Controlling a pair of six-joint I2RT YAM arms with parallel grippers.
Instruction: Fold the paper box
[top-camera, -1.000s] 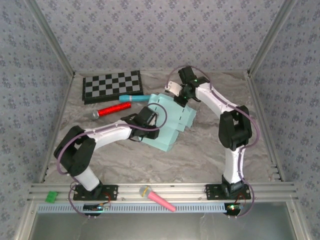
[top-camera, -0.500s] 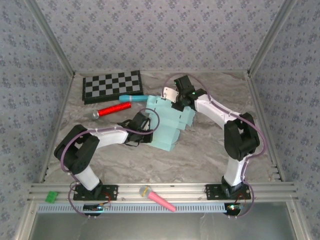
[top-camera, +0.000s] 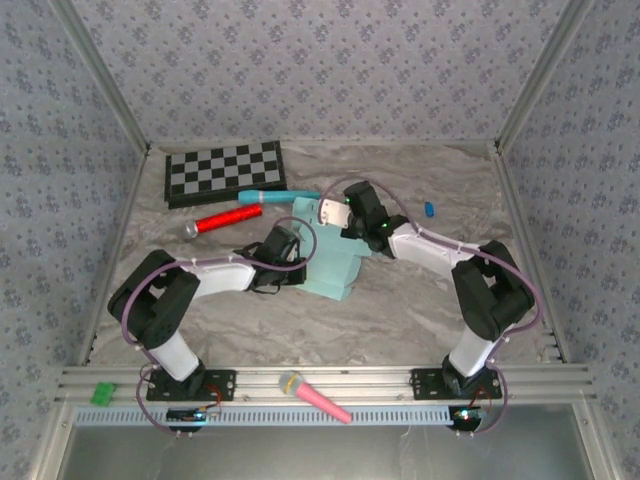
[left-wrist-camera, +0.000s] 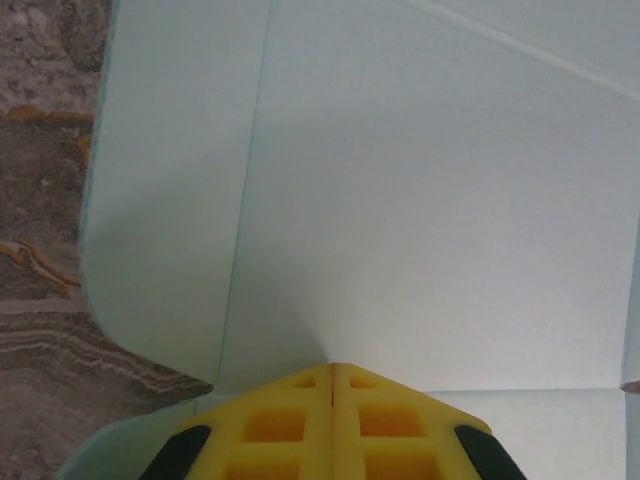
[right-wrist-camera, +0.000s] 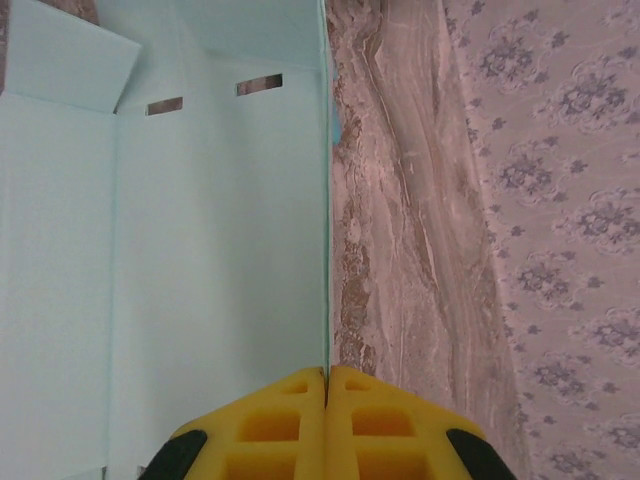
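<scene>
1. The paper box (top-camera: 335, 262) sits mid-table, partly raised between both arms, just this side of the teal pen (top-camera: 275, 197).
2. The left gripper (left-wrist-camera: 332, 368) has its pads pressed together, seemingly pressing on a panel of the box. It only presses, so we expect the card could slip free if the arm lifts.
3. The right gripper (right-wrist-camera: 327, 370) is clamped on the box's side edge, which runs straight into the seam between its pads.
4. With one end gripped and the other pressed down, we fear that arms pulling apart or twisting unevenly could tear the thin card or crease it off its score lines.
5. A loose panel could spring flat, leaving the slots (right-wrist-camera: 212, 95) misaligned.
6. A push could shove the box into the pen.
</scene>
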